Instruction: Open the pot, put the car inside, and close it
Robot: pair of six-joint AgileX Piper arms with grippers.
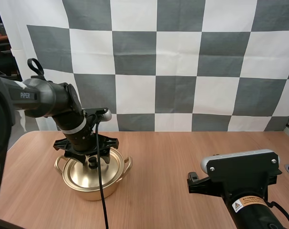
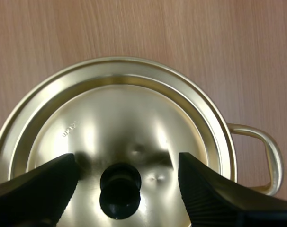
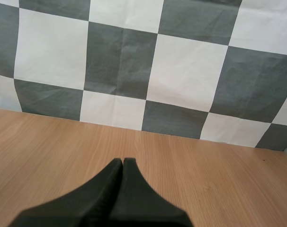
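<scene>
Here the left gripper [image 2: 127, 165] hangs wide open over the pot [image 1: 94, 190], with one finger on each side of the black knob [image 2: 120, 190] and neither touching it. The lid [image 2: 115, 113] sits on the pot, directly beneath the fingers. The right gripper [image 3: 123, 165], closed on nothing, is well apart above the table [image 3: 219, 179].

The lid [image 2: 115, 109] covers the pot [image 1: 94, 190], so its inside is hidden. From above, the left gripper [image 1: 93, 161] masks the lid's back part. In the left wrist view, the frame edge cuts off the lid's rim past the knob [image 2: 120, 190], and a finger [image 2: 219, 198] covers the end of the handle [image 2: 269, 151].
</scene>
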